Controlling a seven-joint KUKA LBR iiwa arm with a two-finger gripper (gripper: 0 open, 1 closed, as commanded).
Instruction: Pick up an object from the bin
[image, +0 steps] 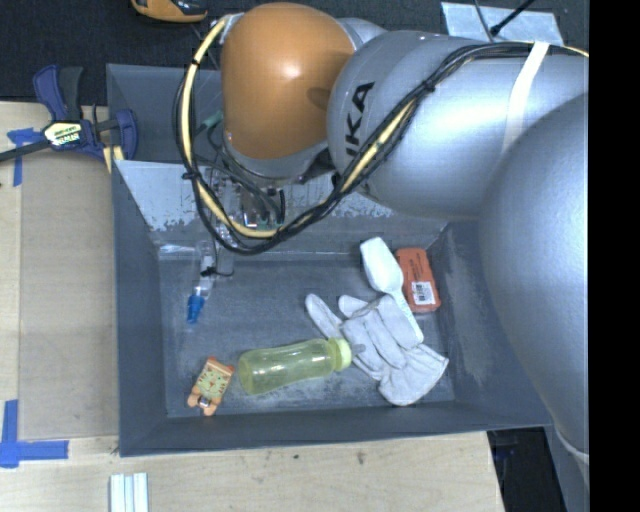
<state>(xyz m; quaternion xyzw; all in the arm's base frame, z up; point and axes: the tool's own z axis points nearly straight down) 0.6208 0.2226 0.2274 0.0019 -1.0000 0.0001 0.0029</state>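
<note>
Camera view: the pincer (250, 212) hangs under the arm's orange cover (285, 75), approx. 11 o'clock of the bin (140, 330). We can't tell how wide it stands, or whether it has anything.

Nearest thing is a small blue pen-like piece (197, 305) at 9 o'clock, near the wall. We'd judge it light, stiff, prob. slick, so grip it across the middle. The wall crowds that side, w/ open floor twd. centre. The yellow-green bottle (290, 365) and white glove (385, 340) lie at 5–6 o'clock, side by side.

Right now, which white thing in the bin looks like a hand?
The glove, splayed out beside the yellow bottle. The other white thing, just above it, is a smooth oblong.
</note>
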